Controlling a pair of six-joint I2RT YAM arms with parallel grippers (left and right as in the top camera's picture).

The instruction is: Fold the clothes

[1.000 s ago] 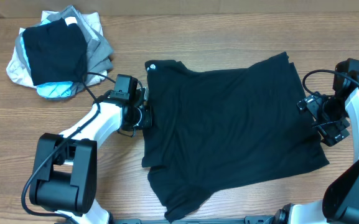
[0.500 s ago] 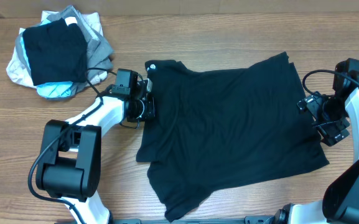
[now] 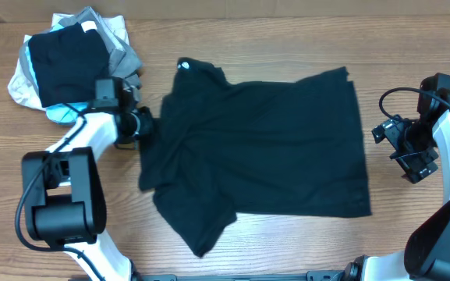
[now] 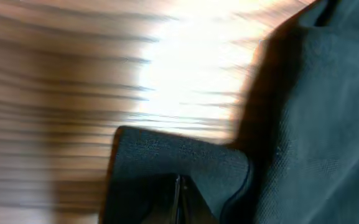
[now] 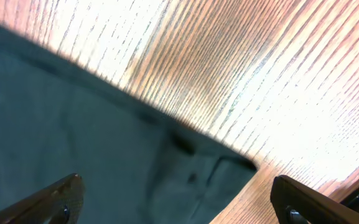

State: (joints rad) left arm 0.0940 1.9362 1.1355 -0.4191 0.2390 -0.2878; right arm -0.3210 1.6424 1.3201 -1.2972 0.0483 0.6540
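Bunching is the main risk: at the middle of the table (image 3: pixel 287 39), the black shirt (image 3: pixel 263 148) lies limp and creased, so a one-sided pull could ruck it. The left gripper (image 3: pixel 137 126) pinches its left edge; the right gripper (image 3: pixel 390 147) stands wide and empty beside the hem.

- Shirt (image 3: pixel 263 148): I see soft, matt black cloth, finely knitted up close.
- Desk (image 3: pixel 302 47): smooth wood grain with a bright sheen.
- Left arm (image 3: pixel 84 140): glossy white plastic shell.
- Pile (image 3: pixel 61 70), desk's far left corner: rumpled matt cloth.
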